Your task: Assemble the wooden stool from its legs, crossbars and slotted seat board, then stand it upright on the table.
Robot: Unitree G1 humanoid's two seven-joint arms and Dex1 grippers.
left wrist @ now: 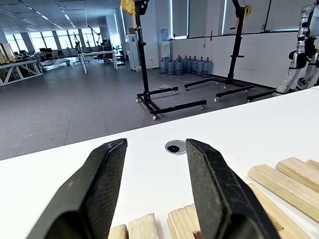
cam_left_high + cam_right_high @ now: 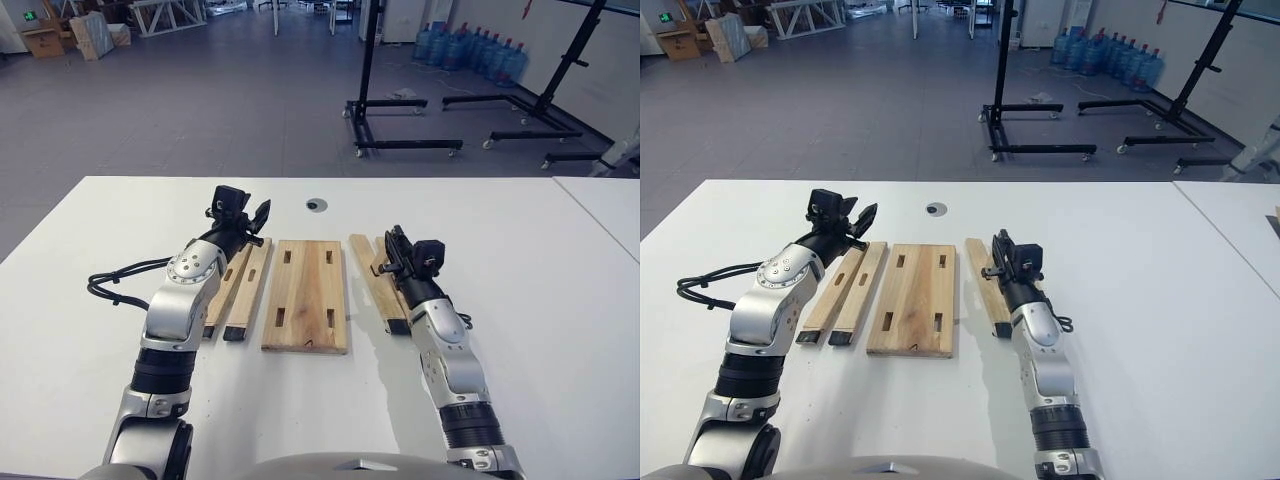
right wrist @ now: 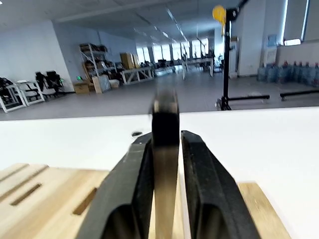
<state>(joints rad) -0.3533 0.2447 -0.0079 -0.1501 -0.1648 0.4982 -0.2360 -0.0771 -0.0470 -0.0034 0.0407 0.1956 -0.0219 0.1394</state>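
Observation:
The slotted seat board (image 2: pixel 305 295) lies flat mid-table. Left of it lie two slotted wooden legs (image 2: pixel 240 290) side by side, with black ends toward me. My left gripper (image 2: pixel 257 220) hovers open over their far ends; the left wrist view shows its fingers (image 1: pixel 107 189) spread with nothing between them and the leg ends (image 1: pixel 144 226) below. Right of the board lie more wooden pieces (image 2: pixel 372 270). There my right gripper (image 2: pixel 389 245) is shut on a narrow wooden piece (image 3: pixel 165 164) with a dark end, held upright between its fingers (image 3: pixel 134 184).
A round cable hole (image 2: pixel 316 204) sits in the white table (image 2: pixel 540 280) beyond the board. A second table (image 2: pixel 610 205) adjoins on the right. Black wheeled stands (image 2: pixel 400 110) and water bottles (image 2: pixel 470 50) stand on the floor behind.

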